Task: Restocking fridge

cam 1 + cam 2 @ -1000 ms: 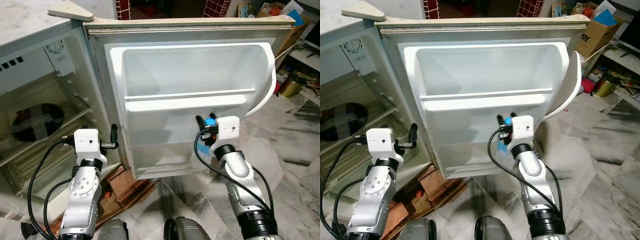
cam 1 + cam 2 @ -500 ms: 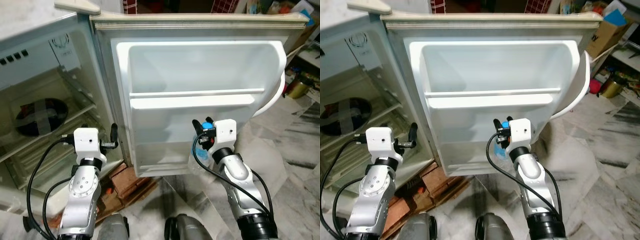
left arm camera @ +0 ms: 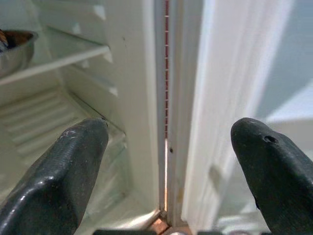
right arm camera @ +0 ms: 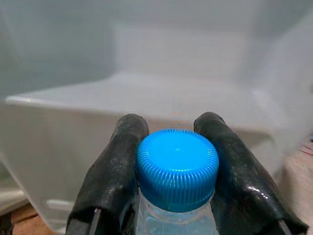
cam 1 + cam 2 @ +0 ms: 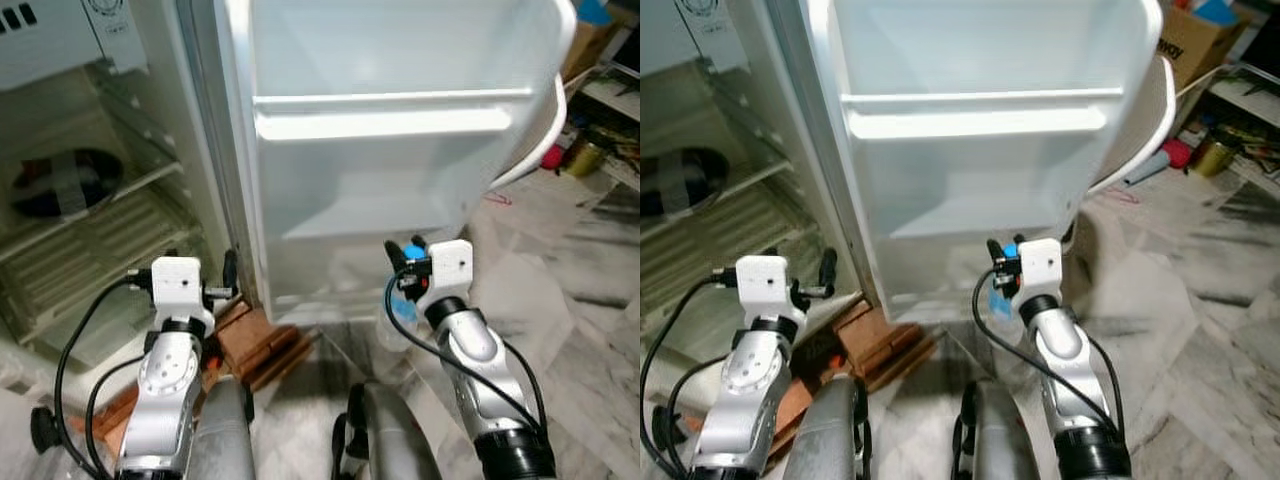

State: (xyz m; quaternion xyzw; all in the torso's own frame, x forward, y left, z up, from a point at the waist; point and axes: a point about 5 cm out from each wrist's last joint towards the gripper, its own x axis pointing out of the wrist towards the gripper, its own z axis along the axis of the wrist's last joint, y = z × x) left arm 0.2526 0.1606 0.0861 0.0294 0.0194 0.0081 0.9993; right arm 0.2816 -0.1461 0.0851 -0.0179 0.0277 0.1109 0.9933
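Bottle [image 4: 173, 205] was clear, cap [image 4: 177, 168] bright blue with ribbed edge. Fingers [image 4: 113, 171] black. Fridge door [image 5: 390, 150] white inside. Floor [image 5: 580, 300] grey-veined marble. Bricks [image 5: 262, 345] reddish-brown. Arms [image 5: 165, 400] silver.

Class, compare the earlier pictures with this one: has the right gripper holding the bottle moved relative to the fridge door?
Yes. The right gripper with the bottle has dropped from beside the fridge door's lower shelf to near its bottom edge.

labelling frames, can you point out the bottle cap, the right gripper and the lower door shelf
bottle cap [image 4: 177, 166], right wrist view, top of the blue cap.
right gripper [image 4: 171, 161], right wrist view, midway between its fingertips.
lower door shelf [image 5: 370, 215], left eye view, its bare floor.
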